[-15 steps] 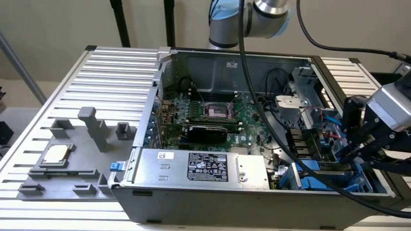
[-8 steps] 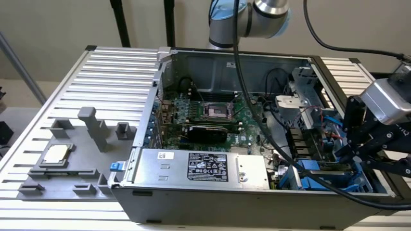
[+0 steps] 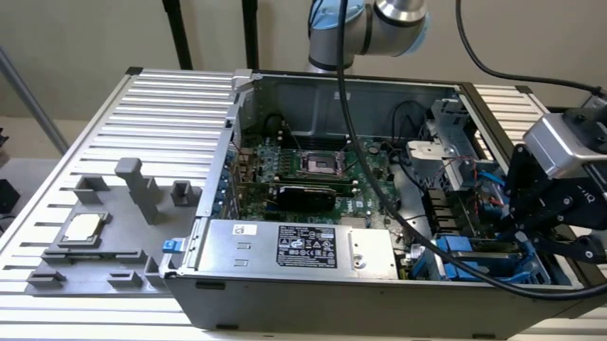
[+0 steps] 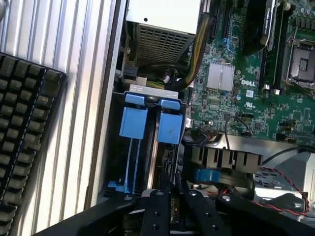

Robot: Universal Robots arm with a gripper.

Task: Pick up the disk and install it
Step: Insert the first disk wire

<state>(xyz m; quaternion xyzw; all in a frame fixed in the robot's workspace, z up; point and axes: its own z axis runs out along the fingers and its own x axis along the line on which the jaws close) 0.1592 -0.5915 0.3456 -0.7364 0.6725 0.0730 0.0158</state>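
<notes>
My gripper hangs inside the open computer case at the exterior view's right, over the blue drive bay. Its two black fingers stand close together, shut on a thin part seen edge-on. That part is the disk, which stands on its edge in the bay with its blue rail end showing. The disk's label is hidden. A second blue rail tab sits in the slot right beside it.
A large silver box with a black label fills the case's front. The motherboard lies behind it, crossed by a black cable. A small square chip sits on grey fixtures on the ribbed table. A black keyboard lies outside the case wall.
</notes>
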